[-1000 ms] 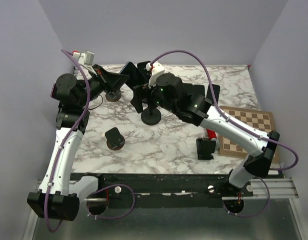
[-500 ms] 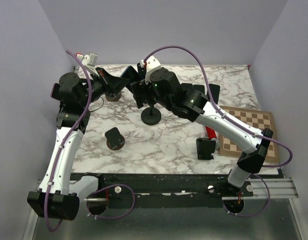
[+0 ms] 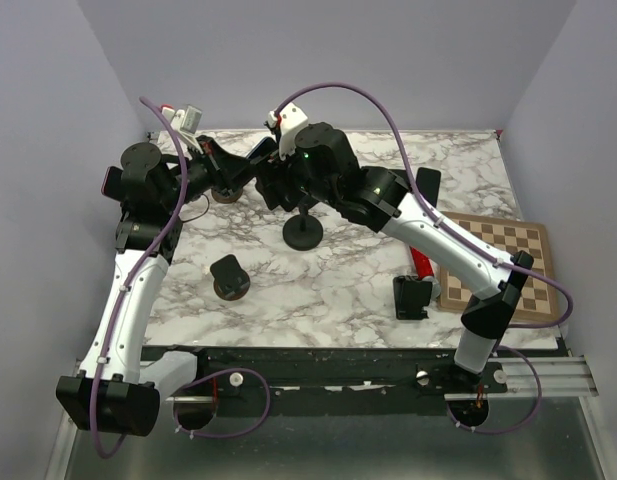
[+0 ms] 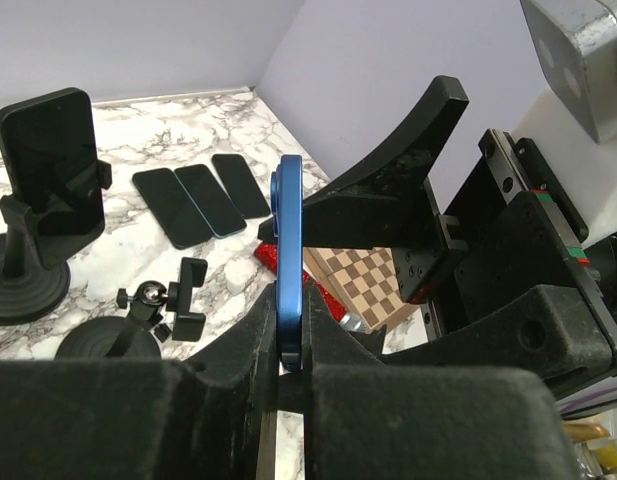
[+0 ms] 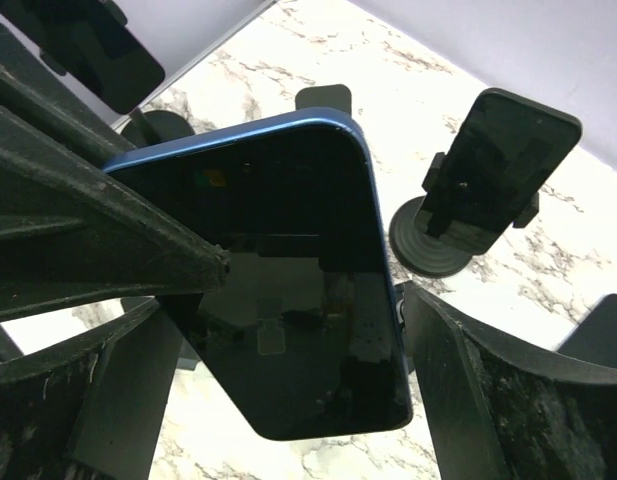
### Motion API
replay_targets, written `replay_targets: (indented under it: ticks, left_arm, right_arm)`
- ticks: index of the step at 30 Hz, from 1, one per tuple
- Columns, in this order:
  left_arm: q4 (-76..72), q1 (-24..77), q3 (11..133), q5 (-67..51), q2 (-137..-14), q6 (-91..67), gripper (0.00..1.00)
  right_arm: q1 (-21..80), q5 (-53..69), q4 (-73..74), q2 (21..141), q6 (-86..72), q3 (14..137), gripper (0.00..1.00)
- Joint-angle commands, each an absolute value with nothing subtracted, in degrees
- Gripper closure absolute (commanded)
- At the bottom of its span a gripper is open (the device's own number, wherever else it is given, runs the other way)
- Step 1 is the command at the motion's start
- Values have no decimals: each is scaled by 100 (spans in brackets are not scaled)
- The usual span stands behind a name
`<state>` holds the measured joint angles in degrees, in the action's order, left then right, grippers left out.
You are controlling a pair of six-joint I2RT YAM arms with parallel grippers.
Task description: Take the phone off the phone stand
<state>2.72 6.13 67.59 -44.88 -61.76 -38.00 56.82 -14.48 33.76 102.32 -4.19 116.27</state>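
A blue phone (image 3: 258,148) with a dark screen is held in the air at the back left of the marble table. My left gripper (image 3: 238,165) is shut on its lower edge; in the left wrist view the phone (image 4: 288,240) stands edge-on between the fingers of that gripper (image 4: 291,335). My right gripper (image 3: 273,185) is open, its two fingers either side of the phone (image 5: 278,250) and apart from it in the right wrist view. A phone stand (image 3: 303,232) with a round base stands just right of and below both grippers.
Another phone (image 5: 498,150) sits on a stand. An empty clamp stand (image 4: 158,305) is nearby. Three phones (image 3: 408,185) lie flat at the back right. A chessboard (image 3: 493,260), a red object (image 3: 425,268) and more stands (image 3: 230,277) (image 3: 413,297) are on the table.
My right arm has swung back and left, away from the round-base stand, until its open fingers flank the phone. My left gripper keeps its hold and has shifted slightly.
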Motion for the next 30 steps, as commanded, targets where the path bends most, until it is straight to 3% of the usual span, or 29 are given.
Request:
replay_targets:
  ticks: [1,7,12,13,14,16,20,22,23,30]
  left_arm:
    - [70,664,6926,-4835,-6108,-3912,100]
    - [208,651,6979,-4769,-6126,-3832,100]
    - [322,644,7022,-4717,-6144,-3747,100]
    - [346,642,7024,-4677,-6141,-3744,98]
    - [368,633,7018,-4636,-6141,-3744,87]
    - [378,611,6978,-4529,-6127,-3768,63]
    - [290,507,6878,-4414,-6057,-3764,43]
    - [260,451,6831,-4347,-6025,-3770,10]
    - [274,415,6834,-4317,-6021,-3771,2]
    - [489,155,6816,-4020,-6028,-3808,1]
  right_arm:
    - [5599,-1494,3574,10328,-156,11743,8]
    - [5598,-1648,3548,10328,146,11638,31]
    - [5603,-1653,3423,10277,187,11475,75]
    - [5599,-1685,3360,10259,164,11416,88]
    - [5598,-1754,3270,10230,139,11321,99]
    - [5599,-1912,3065,10151,32,11084,99]
    - [5574,-2034,2695,9954,-254,10652,99]
    - [5523,-2052,2601,9872,-384,10532,99]
    - [5492,-2064,2567,9831,-442,10473,99]
    - [4530,-2128,2531,9079,-1241,9812,99]
